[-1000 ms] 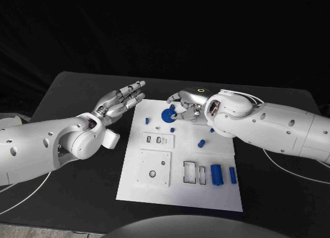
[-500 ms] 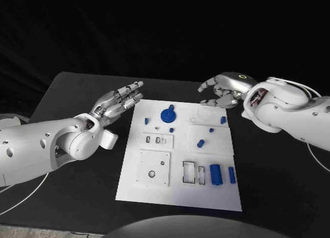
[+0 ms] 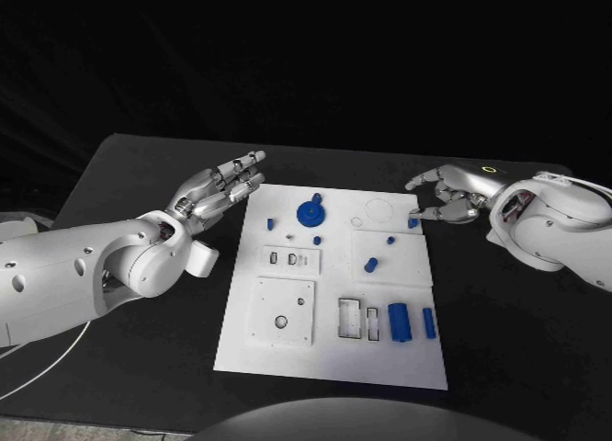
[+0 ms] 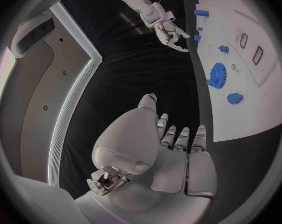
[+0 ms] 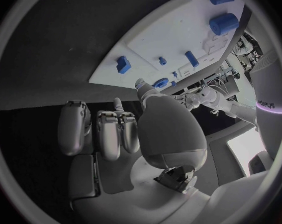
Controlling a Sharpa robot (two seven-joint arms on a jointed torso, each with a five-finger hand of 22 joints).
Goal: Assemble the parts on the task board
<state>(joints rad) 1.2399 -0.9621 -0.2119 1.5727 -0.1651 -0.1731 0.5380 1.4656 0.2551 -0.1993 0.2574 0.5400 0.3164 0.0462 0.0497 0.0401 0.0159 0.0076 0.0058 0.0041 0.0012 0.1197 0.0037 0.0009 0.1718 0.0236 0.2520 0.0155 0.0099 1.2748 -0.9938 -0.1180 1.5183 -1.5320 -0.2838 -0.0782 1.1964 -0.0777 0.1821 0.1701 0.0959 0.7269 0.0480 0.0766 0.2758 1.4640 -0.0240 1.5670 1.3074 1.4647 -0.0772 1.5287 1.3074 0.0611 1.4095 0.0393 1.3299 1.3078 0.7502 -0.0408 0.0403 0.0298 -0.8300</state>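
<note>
The white task board (image 3: 287,349) lies in the middle of the table. A blue gear (image 3: 311,213) sits flat near its far edge, also seen as the gear (image 4: 217,75) and the gear (image 5: 160,82). Small blue pieces (image 3: 371,265) are scattered over the far half. A thick blue cylinder (image 3: 402,322) and a slimmer bar (image 3: 429,322) lie near the right edge. My right hand (image 3: 449,195) hovers just off the far right edge with loosely curled, empty fingers, close to a small blue piece (image 3: 413,221). My left hand (image 3: 221,188) is held flat with fingers straight, beside the far left corner.
Recessed slots and square plates (image 3: 287,310) take up the board's near half. Black table (image 3: 134,184) surrounds the board on all sides. My left forearm (image 3: 81,271) lies along the board's left side, and my right forearm (image 3: 572,234) crosses the table's right part.
My right hand has left the blue gear, swung right past the board's far edge and come down beside the small blue piece at the right edge. The left hand has stayed still.
</note>
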